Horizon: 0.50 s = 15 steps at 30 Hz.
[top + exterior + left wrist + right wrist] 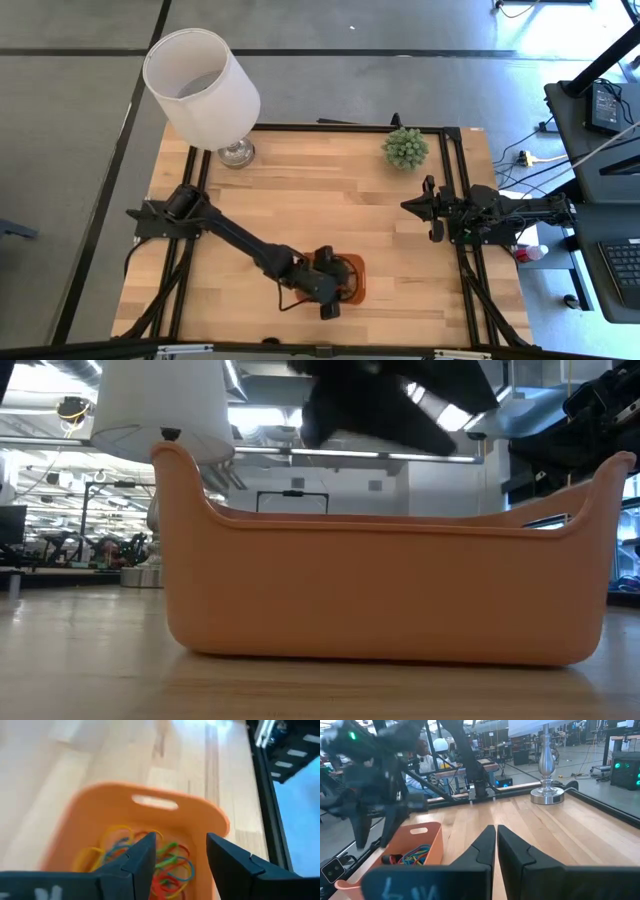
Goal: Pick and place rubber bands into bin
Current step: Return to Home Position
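The left gripper (pixel 181 842) hangs right over the bin (pixel 90 810), which sits on the wooden table (pixel 330 210). Its two fingers (pixel 140 862) stand a moderate gap apart with nothing between them. Through that gap and to the left of it, the rubber bands (pixel 172 865) show in a loose tangle of yellow, green, red and blue loops on the bin's floor. They lie below the fingertips and do not touch them.

From above, this arm's wrist covers most of the bin, and only the bin's right side and rounded corners show past it. From table height, the bin's long orange wall fills the foreground. The dark, blurred gripper hangs above its rim, clear of the wall, and the bands are hidden behind that wall.

The right gripper (pixel 496 827) is well apart from the bin, farther back and off to the bin's right. It is held level above the wood with its fingers pressed together and empty. Its own camera looks across at the bin's open top and sees the coloured bands heaped inside.

A lamp (pixel 200 85) with a white shade stands far behind the bin to its left. A small green plant (pixel 405 147) stands far behind the bin to its right
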Each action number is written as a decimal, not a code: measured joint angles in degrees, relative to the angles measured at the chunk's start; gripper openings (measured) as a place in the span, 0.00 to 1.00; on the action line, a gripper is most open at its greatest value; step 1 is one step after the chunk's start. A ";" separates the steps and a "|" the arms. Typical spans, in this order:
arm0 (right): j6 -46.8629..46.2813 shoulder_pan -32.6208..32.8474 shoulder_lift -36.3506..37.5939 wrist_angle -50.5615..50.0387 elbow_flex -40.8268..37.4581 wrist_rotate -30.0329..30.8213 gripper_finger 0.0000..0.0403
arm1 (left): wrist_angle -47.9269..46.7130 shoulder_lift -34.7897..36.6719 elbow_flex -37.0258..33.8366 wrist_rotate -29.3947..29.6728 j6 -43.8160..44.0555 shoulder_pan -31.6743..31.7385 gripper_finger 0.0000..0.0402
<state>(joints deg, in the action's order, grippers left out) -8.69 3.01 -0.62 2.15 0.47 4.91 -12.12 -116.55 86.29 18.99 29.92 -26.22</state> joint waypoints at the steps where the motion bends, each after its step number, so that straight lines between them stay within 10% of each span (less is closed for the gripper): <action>1: 0.00 0.02 0.02 -0.02 0.00 0.02 0.06 | -2.35 0.38 1.37 0.50 -0.06 0.28 0.41; 9: -0.06 0.00 0.00 -0.02 0.00 0.00 0.06 | -16.08 8.41 3.18 3.36 -8.52 2.49 0.25; 15: -0.02 0.00 0.00 0.00 0.00 0.00 0.06 | -17.94 19.47 -8.78 4.87 -16.15 5.08 0.02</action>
<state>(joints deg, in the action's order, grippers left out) -8.71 3.01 -0.62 2.15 0.47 4.91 -30.06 -97.08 77.52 23.86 13.77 -21.14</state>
